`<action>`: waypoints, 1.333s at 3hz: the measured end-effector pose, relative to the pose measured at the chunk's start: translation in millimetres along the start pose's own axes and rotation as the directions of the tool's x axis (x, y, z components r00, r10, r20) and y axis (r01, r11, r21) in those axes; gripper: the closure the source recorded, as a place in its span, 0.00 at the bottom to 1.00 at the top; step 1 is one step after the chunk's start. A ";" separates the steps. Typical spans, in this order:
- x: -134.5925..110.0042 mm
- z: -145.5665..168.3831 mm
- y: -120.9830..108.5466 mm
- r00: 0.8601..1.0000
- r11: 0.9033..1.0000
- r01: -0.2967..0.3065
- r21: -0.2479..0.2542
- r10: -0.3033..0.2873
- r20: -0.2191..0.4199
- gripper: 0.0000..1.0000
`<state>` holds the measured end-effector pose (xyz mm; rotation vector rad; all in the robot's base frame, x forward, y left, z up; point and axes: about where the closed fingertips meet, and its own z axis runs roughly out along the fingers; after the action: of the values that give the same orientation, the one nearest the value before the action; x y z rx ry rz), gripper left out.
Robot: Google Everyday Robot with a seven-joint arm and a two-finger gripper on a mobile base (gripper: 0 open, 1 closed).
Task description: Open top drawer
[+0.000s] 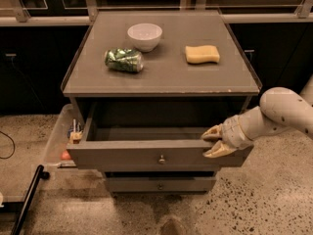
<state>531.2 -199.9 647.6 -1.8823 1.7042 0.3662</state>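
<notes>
The top drawer (146,154) of the grey-brown cabinet stands pulled well out, its flat front showing a small round metal knob (161,158) at centre and a dark grey box interior behind it. My gripper (215,142) reaches in from the right on a pale arm. Its two fingers straddle the top edge of the drawer front near the right end, one finger inside the drawer and one in front of it. A lower, shorter drawer front (159,184) sits shut beneath.
On the cabinet top (161,77) lie a white bowl (145,35), a crushed green can (123,60) and a yellow sponge (202,54). A clear bin (61,141) with small items stands left of the cabinet. A dark pole (27,199) lies on the speckled floor at the lower left.
</notes>
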 end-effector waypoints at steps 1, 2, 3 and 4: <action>0.0 0.1 0.0 1.000 1.000 0.000 0.000 0.000 0.000 0.82; 0.0 0.1 0.0 1.000 1.000 0.000 0.000 0.000 0.000 0.60; -2.3 0.7 19.3 1.000 0.999 0.020 -0.036 -0.020 0.021 0.36; -4.0 -8.2 53.0 0.999 0.997 0.039 -0.066 -0.037 0.033 0.13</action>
<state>477.6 -202.7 644.4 -1.9437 1.6514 0.4411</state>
